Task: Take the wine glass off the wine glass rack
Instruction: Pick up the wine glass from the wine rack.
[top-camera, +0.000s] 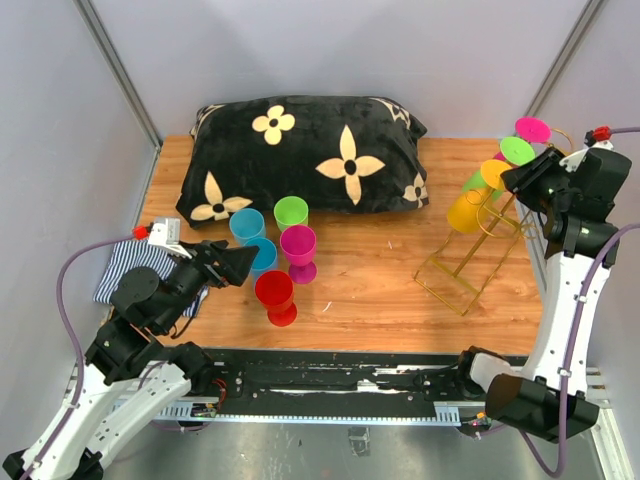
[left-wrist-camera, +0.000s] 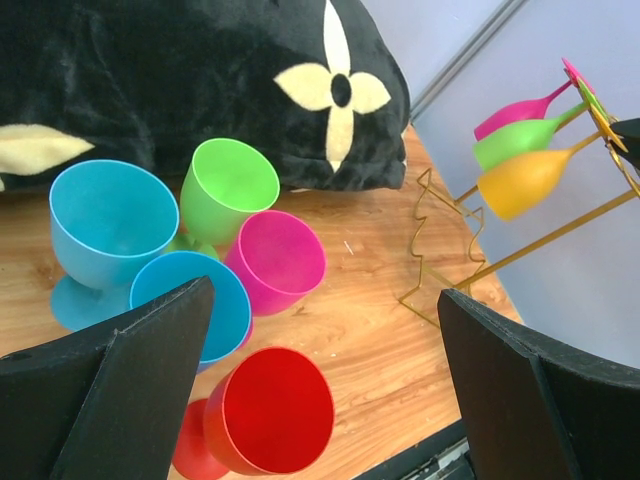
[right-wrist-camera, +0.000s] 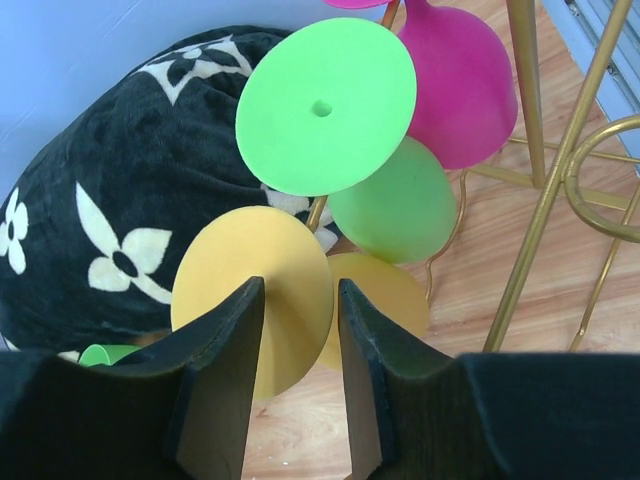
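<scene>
wood table (top-camera: 400, 290) | i count three glasses (right-wrist-camera: 325, 105) on rack (right-wrist-camera: 537, 232), none off | right gripper (right-wrist-camera: 300, 288) ajar at yellow glass (right-wrist-camera: 215, 270), ungripped | left gripper (left-wrist-camera: 325, 290) wide

A wooden table (top-camera: 400, 270) is holding everything. A black flowered pillow (top-camera: 300, 155) is lying along its far side. Five plastic goblets (top-camera: 298, 245) (blue, green, magenta, red) are standing left of centre. A gold wire rack (top-camera: 441, 293) is sitting on the right, and a striped cloth (top-camera: 125, 265) is lying at the left edge.
</scene>
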